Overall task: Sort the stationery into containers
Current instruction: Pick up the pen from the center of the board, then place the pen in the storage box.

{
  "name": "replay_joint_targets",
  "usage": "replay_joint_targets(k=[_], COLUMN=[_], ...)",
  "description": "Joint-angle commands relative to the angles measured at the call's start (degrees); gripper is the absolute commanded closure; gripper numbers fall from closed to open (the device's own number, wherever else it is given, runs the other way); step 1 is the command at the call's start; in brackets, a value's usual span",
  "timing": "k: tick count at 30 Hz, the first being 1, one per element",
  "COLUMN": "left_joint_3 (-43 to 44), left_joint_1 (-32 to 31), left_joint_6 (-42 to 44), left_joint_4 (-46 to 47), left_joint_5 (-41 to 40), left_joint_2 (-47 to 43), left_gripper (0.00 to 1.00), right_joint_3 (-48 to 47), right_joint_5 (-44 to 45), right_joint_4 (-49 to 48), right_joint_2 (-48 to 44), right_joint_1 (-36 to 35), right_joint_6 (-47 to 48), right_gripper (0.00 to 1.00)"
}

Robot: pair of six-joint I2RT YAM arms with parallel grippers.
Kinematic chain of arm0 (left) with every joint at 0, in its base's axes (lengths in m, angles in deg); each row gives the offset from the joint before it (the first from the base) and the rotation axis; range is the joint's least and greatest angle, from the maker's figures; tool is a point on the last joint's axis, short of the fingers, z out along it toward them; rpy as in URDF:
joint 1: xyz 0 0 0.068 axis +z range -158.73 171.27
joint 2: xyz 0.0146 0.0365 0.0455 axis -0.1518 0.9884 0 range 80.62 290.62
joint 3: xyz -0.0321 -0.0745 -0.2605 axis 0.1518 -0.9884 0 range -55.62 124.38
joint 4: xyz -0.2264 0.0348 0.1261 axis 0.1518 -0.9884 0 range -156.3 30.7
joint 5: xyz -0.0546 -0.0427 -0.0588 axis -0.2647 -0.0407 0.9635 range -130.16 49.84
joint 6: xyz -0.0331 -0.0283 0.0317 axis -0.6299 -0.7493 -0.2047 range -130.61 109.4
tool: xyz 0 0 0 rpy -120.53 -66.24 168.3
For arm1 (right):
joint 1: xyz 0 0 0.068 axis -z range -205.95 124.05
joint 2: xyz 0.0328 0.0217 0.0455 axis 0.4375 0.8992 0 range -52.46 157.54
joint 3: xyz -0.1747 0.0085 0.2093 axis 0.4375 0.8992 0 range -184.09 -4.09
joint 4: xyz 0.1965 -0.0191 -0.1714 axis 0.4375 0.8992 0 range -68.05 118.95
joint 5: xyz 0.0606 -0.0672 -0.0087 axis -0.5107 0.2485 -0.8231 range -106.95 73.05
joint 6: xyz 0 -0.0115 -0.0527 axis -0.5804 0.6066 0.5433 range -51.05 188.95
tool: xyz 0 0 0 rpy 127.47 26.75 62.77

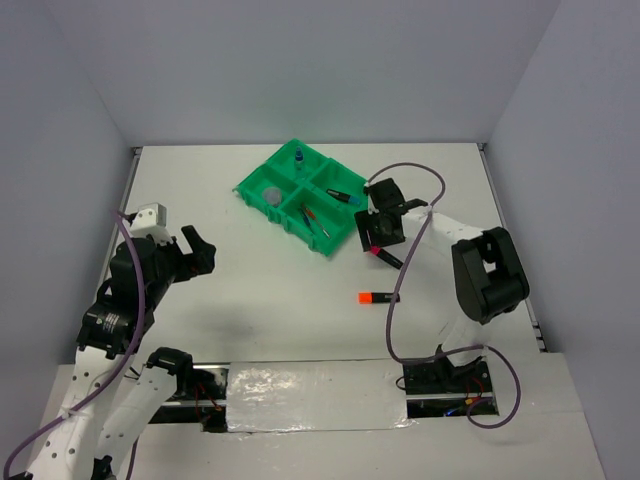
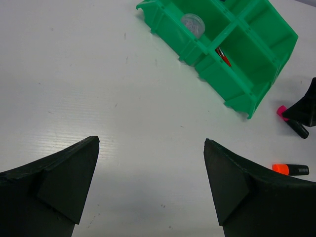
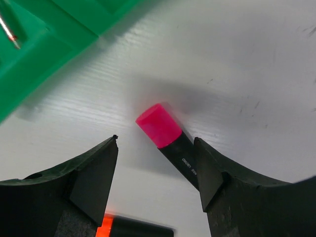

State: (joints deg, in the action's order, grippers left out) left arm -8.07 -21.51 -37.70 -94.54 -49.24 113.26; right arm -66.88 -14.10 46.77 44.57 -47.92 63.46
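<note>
The green four-compartment tray (image 1: 253, 180) sits at the far middle of the table. It holds a blue-capped bottle (image 1: 298, 157), a grey tin (image 1: 272, 196), thin pens (image 1: 318, 220) and a blue-capped highlighter (image 1: 343, 196). My right gripper (image 1: 383, 232) is open just right of the tray, low over the pink-capped highlighter (image 3: 165, 131). The highlighter lies on the table between my right gripper's (image 3: 155, 139) fingers, its black body close to the right finger. The orange-capped highlighter (image 1: 378, 297) lies nearer the arms. My left gripper (image 1: 196, 250) is open and empty at the left.
The table is walled on the left, back and right. In the left wrist view the tray (image 2: 217, 74), tin (image 2: 192, 23), pink highlighter (image 2: 291, 123) and orange highlighter (image 2: 290, 169) lie ahead to the right. A purple cable (image 1: 400, 290) loops over the right arm.
</note>
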Motion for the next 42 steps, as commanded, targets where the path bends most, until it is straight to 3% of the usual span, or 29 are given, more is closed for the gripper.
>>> replay_joint_targets(k=[1, 5, 8, 9, 12, 16, 19, 23, 26, 33, 37, 42], left_joint_3=[0.0, 0.1, 0.1, 0.0, 0.1, -0.1, -0.2, -0.3, -0.4, -0.7, -0.6, -0.6], left_joint_1=[0.3, 0.2, 0.3, 0.3, 0.3, 0.3, 0.3, 0.3, 0.3, 0.1, 0.1, 0.1], left_joint_6=[0.9, 0.8, 0.9, 0.8, 0.9, 0.9, 1.0, 1.1, 1.0, 1.2, 1.1, 1.1], left_joint_4=[2.2, 2.1, 2.1, 2.0, 2.1, 2.2, 2.5, 2.8, 2.9, 3.3, 3.2, 3.1], left_joint_5=[-0.1, -0.3, -0.4, -0.4, -0.2, -0.1, 0.5, 0.9, 0.9, 2.0, 1.4, 1.3], left_joint_2=[0.0, 0.5, 0.7, 0.7, 0.7, 0.7, 0.5, 0.0, -0.3, -0.2, -0.4, -0.5], left_gripper=[0.01, 0.01, 0.01, 0.01, 0.01, 0.01, 0.01, 0.01, 0.01, 0.01, 0.01, 0.01], right_joint_3=[-0.3, -1.5, -2.8, -2.4, -1.6, 0.1, -0.5, -2.8, -6.4, -28.2, -38.8, -41.9], right_joint_5=[0.9, 4.4, 4.0, 4.2, 5.8, 11.1, 8.5, 2.8, -0.3, -1.0, -2.6, -4.2], right_joint_4=[3.0, 3.8, 5.1, 4.9, 4.6, 3.0, -1.6, -11.3, -18.7, -13.7, -8.4, -5.9], right_joint_2=[2.5, 6.0, 8.4, 8.7, 7.8, -1.1, -8.5, -11.8, -8.1, 9.3, 15.8, 18.6], right_joint_1=[0.0, 0.1, 0.0, -0.1, 0.0, 0.3, 0.0, -0.1, -0.1, -0.1, -0.1, -0.1], right_joint_6=[2.0, 2.8, 2.8, 2.8, 2.5, -0.4, 0.0, 2.0, 4.9, 8.7, 9.5, 10.4], right_gripper=[0.30, 0.33, 0.56, 0.68, 0.84, 0.94, 0.97, 0.98, 0.96, 0.91, 0.83, 0.68])
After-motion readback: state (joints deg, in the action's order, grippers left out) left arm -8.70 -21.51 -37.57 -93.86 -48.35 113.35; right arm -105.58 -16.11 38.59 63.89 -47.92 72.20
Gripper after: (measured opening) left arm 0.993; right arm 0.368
